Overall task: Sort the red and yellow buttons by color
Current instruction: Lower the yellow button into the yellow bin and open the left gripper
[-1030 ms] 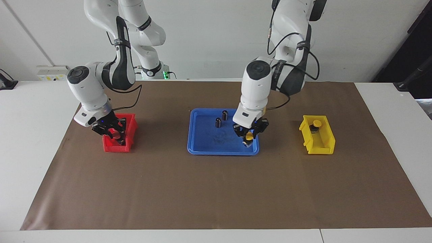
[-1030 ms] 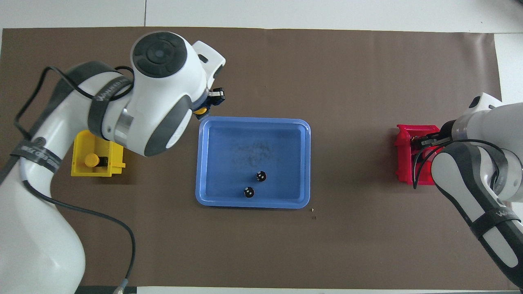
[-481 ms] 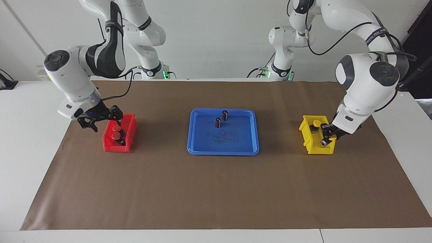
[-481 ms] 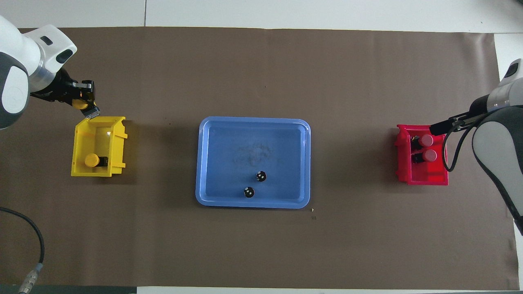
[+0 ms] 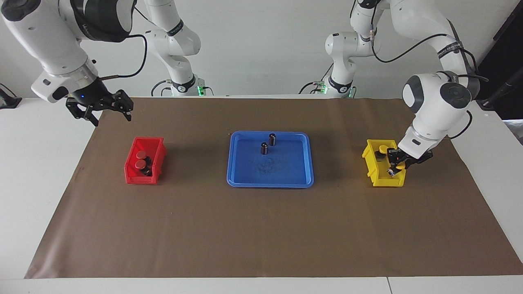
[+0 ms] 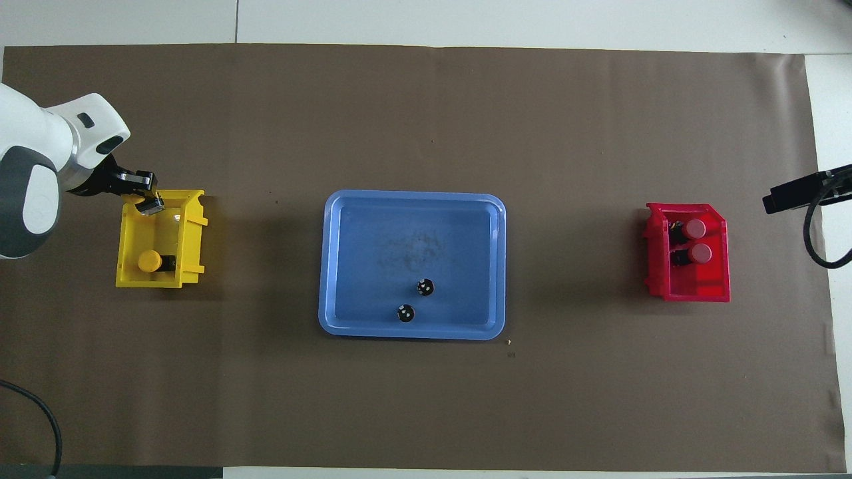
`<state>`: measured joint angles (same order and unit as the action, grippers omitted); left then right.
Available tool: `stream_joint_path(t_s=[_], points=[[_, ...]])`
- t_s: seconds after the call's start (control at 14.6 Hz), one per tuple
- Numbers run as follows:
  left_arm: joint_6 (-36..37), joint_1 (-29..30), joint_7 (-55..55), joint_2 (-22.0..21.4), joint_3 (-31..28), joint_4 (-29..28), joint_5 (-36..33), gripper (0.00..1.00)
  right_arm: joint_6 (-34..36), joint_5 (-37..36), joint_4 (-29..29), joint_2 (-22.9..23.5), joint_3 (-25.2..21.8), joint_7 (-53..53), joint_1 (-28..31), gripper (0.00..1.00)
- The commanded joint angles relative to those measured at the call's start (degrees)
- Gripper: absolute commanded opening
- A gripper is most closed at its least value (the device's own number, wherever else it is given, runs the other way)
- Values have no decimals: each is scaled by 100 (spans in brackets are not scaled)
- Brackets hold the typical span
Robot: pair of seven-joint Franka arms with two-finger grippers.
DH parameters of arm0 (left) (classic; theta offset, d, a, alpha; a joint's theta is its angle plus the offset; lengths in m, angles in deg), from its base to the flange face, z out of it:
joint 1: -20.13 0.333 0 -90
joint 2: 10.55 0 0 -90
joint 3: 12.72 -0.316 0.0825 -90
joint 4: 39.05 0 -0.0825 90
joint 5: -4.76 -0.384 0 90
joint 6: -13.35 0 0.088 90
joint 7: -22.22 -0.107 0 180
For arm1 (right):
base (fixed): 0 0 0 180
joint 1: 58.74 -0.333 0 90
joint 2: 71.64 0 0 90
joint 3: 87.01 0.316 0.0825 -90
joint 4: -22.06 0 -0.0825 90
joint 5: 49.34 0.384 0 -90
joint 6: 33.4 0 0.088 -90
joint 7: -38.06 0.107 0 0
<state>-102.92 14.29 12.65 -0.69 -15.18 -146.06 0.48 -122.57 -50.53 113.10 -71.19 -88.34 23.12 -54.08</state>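
Two red buttons (image 5: 141,155) (image 5: 141,164) sit in the red bin (image 5: 158,152); they also show in the overhead view (image 6: 695,229) (image 6: 699,253). One yellow button (image 5: 383,148) (image 6: 150,261) sits in the yellow bin (image 5: 369,157) (image 6: 190,229). My left gripper (image 5: 396,166) (image 6: 141,199) is shut on the second yellow button (image 5: 401,165) and holds it over that bin's end farther from the robots. My right gripper (image 5: 109,116) is open and empty, raised high over the red bin.
A blue tray (image 5: 302,179) (image 6: 346,226) lies mid-table on the brown mat. Two small dark cylinders with silvery tops (image 5: 272,139) (image 5: 264,148) stand in it, toward the robots. Bare white table borders the mat at both ends.
My right gripper has risen up and away from the red bin. My left gripper, still holding the yellow button, has moved across from the blue tray to the yellow bin's end.
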Motion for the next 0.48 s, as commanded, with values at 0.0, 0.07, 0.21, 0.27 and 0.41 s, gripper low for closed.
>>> stream_joint_path(t_s=[0.0,0.07,0.21,0.27,0.41], points=[[-168,57,-772,-204,53,-338,-12,1,137,-118,-34,-1,-51,97,88,100],[-177,57,-966,-196,71,-347,-4,1,128,-75,-17,-1,-69,193,88,100],[-273,57,-1282,-178,71,-399,57,1,172,-48,-60,34,-34,597,79,100],[-326,66,-1336,-152,53,-417,215,1,190,-48,-78,8,-43,598,88,100],[-396,154,-1485,-29,71,-452,330,1,190,-39,-8,-80,-8,598,210,100]])
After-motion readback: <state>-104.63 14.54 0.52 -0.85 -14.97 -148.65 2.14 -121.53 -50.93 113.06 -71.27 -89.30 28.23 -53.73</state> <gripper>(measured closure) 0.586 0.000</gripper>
